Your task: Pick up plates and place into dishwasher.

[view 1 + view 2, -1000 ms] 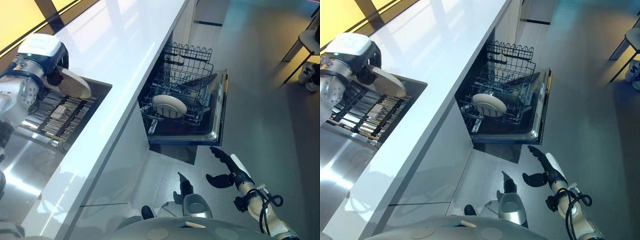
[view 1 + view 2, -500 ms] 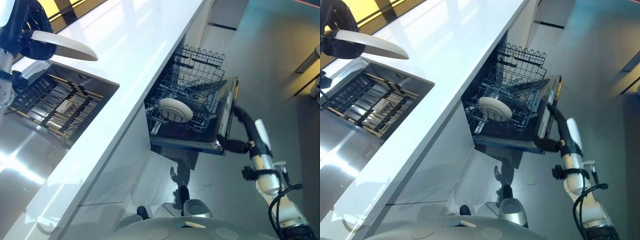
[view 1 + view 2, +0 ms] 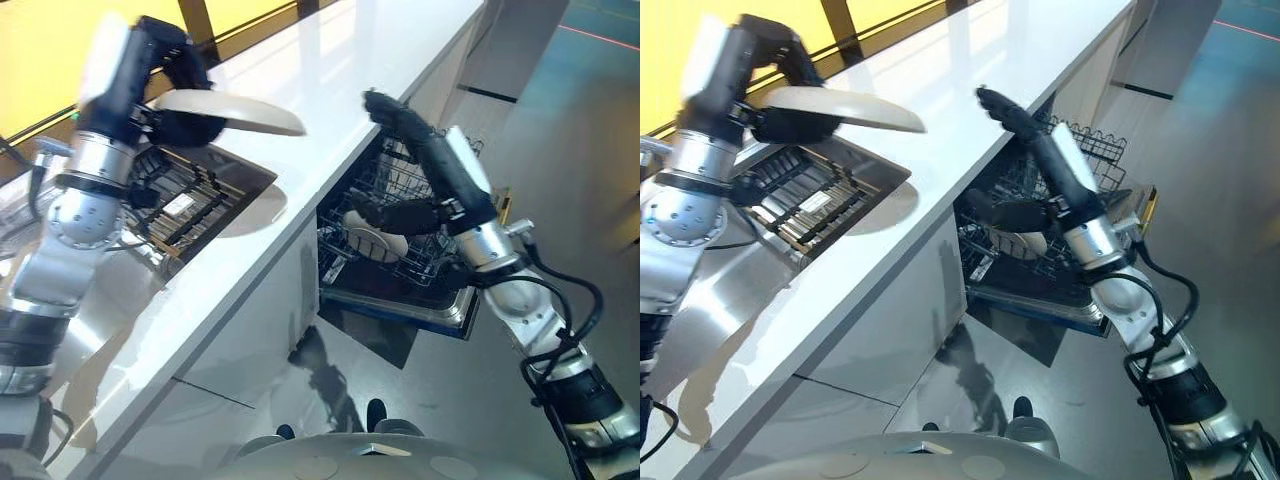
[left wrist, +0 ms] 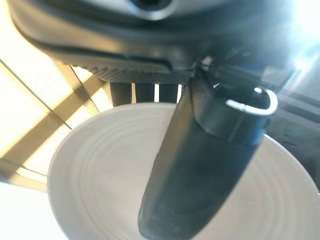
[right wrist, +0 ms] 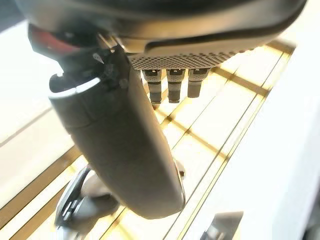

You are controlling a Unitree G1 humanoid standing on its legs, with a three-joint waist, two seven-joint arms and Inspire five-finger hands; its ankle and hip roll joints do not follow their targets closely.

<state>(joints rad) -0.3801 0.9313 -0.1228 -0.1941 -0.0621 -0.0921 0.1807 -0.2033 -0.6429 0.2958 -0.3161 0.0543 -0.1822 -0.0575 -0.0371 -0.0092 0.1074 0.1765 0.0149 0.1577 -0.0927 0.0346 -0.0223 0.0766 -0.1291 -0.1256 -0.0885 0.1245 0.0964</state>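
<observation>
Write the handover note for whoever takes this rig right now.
Left hand: shut on a white plate, held steeply tilted above the counter beside the sink.
Right hand: open, empty, raised over the counter's edge above the dishwasher rack.
Done: one plate stands in the rack; the dishwasher door is open.
Left: pass the held plate to the right hand, then slot it into the rack.

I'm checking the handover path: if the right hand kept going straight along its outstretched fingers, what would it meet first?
Probably the window behind the counter; the right hand points past the plate toward it over the white countertop, though depth is uncertain.
</observation>
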